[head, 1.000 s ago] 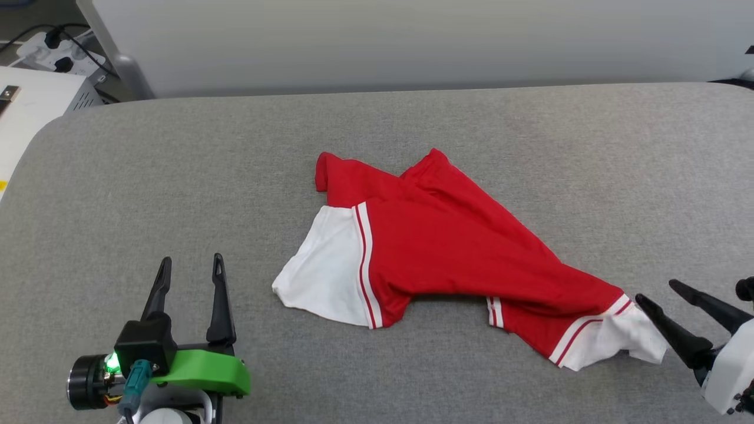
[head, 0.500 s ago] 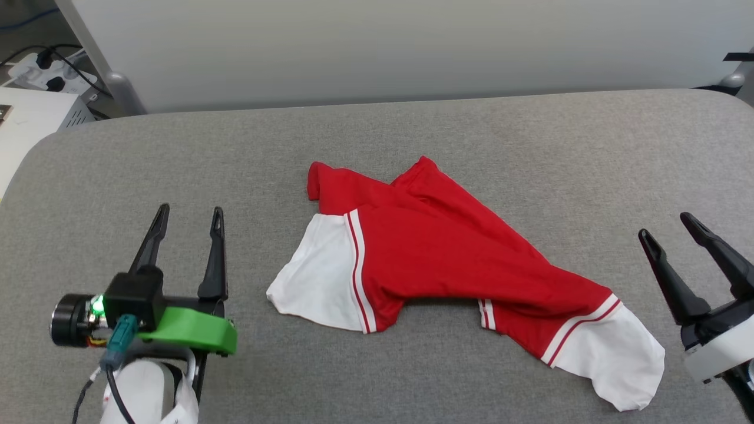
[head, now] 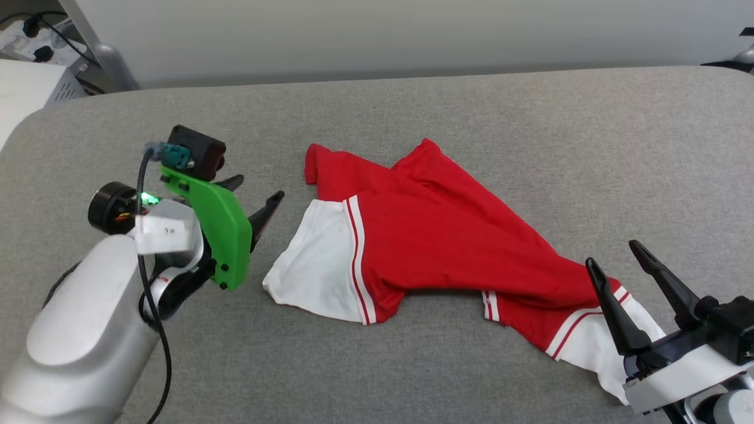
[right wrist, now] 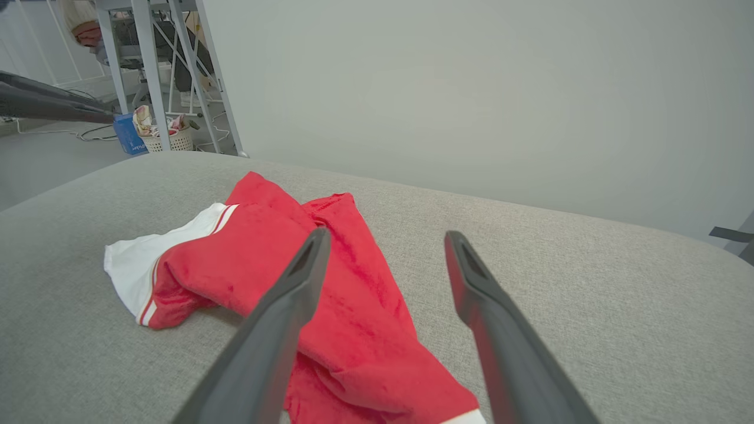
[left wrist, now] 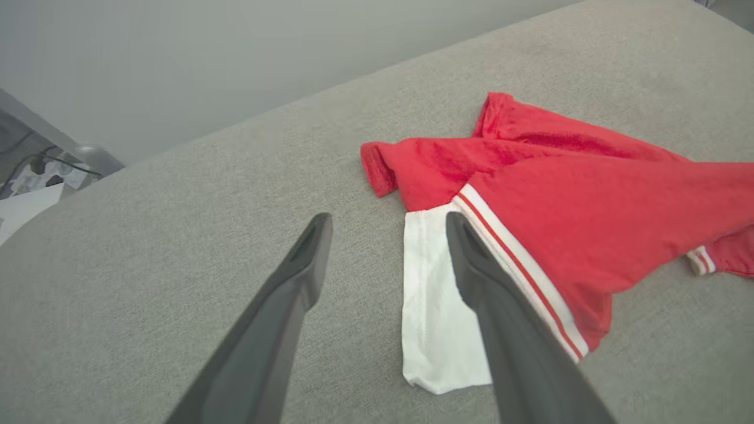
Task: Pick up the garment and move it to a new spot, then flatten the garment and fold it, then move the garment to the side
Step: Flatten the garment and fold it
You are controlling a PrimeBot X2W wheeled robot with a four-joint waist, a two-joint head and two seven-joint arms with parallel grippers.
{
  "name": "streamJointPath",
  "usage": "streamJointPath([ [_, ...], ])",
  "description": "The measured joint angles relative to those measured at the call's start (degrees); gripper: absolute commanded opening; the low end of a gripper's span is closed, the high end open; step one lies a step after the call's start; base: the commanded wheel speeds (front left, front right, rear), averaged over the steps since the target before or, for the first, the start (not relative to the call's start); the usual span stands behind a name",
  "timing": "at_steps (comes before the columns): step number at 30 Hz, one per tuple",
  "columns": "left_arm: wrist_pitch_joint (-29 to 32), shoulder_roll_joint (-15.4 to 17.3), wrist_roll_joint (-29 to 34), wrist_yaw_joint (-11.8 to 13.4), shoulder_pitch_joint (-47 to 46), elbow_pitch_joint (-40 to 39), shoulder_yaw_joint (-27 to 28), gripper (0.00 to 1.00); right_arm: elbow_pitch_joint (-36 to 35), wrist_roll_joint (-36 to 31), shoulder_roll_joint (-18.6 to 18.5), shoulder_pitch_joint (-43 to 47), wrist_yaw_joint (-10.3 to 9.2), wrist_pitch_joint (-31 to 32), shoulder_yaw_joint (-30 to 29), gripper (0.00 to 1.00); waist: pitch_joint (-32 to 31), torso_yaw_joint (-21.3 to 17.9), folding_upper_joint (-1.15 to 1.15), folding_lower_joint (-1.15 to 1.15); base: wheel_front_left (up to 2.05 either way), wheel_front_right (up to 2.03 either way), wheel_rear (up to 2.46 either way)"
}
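The garment (head: 447, 235) is a red jersey with white sleeves, lying crumpled in the middle of the grey table (head: 471, 106). Its letters and number are hidden. My left gripper (head: 257, 189) is open and points right, just left of the white left sleeve (head: 312, 259). In the left wrist view its fingertips (left wrist: 389, 221) hover by the sleeve's (left wrist: 436, 306) upper edge, with the garment (left wrist: 589, 206) to the right. My right gripper (head: 612, 254) is open above the right sleeve (head: 589, 353). In the right wrist view that gripper (right wrist: 386, 237) hangs over the garment (right wrist: 265, 253). Nothing is held.
A pale wall panel (head: 412, 35) runs behind the table. A power strip with cables (head: 29, 29) and a white box (head: 23, 88) sit off the far left corner. The right wrist view shows metal frame legs (right wrist: 147, 70) and a small basket (right wrist: 165, 138) on the floor.
My left gripper has moved forward and turned right toward the white left sleeve. My right gripper has shifted left and now stands over the right sleeve. The garment lies as before.
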Motion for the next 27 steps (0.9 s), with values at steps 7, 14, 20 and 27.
streamJointPath([
  [7,14.14,2.46,-9.17,0.00,-6.61,4.20,-8.71,1.00,0.45,-1.03,0.85,-2.09,0.00,0.00,1.58,1.00,2.51,-0.83,0.00,0.00,0.00,0.00,0.00],
  [14,16.44,2.86,-11.21,0.00,-8.61,10.79,-16.66,1.00,1.90,-1.12,1.25,-5.12,0.00,-0.04,3.09,1.00,5.24,-2.53,0.00,0.00,0.00,0.00,0.00],
  [20,15.92,3.59,-11.55,-0.01,-10.11,15.59,-23.03,1.00,3.15,-1.12,1.81,-6.71,0.00,-0.11,3.58,1.00,7.39,-4.27,0.00,0.00,0.00,0.00,0.00],
  [27,9.71,5.49,-13.92,-0.26,-11.83,16.01,-26.91,0.00,4.21,-1.21,2.33,-7.35,0.00,-0.12,3.41,1.00,8.25,-5.29,0.00,0.00,0.00,0.00,0.00],
])
